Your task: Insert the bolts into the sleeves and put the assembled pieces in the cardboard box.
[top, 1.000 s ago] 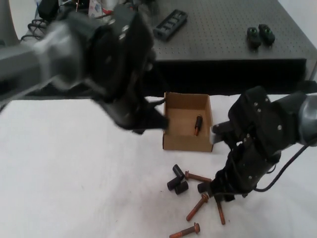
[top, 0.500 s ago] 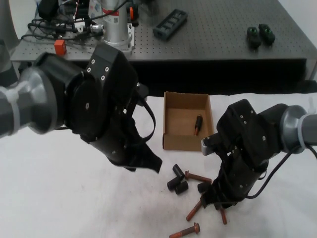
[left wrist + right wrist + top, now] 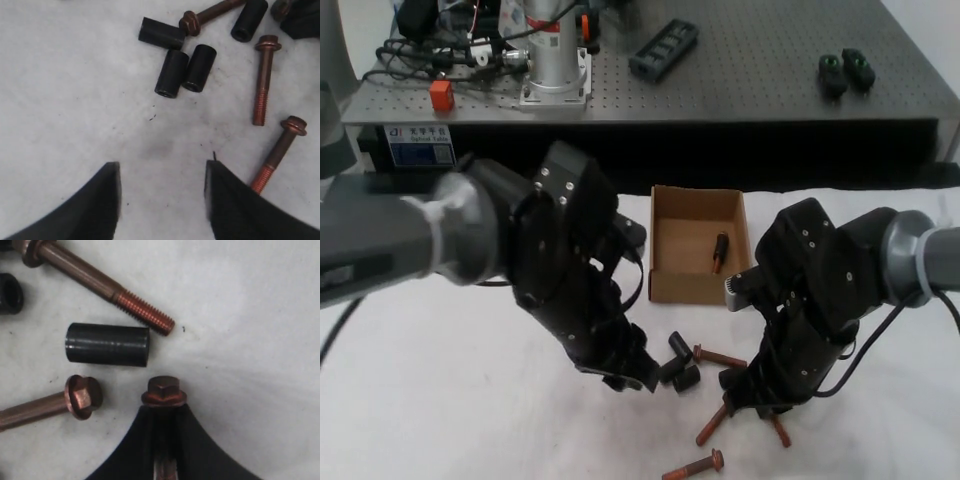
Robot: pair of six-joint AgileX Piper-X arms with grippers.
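Lowered beside the sleeves [image 3: 171, 73], left gripper [image 3: 162, 192] gapes; right gripper [image 3: 163, 427] clasps a half-hidden bolt [image 3: 164, 390].

The left arm [image 3: 470, 240] enters from the left edge of the high view, wrist bent down at centre-left. The left gripper [image 3: 638, 376] hangs low, its fingers spread apart. At the right, the right arm [image 3: 820, 285] curls downward, and the right gripper [image 3: 162, 415] is clamped on a bolt [image 3: 163, 391] just below its head.
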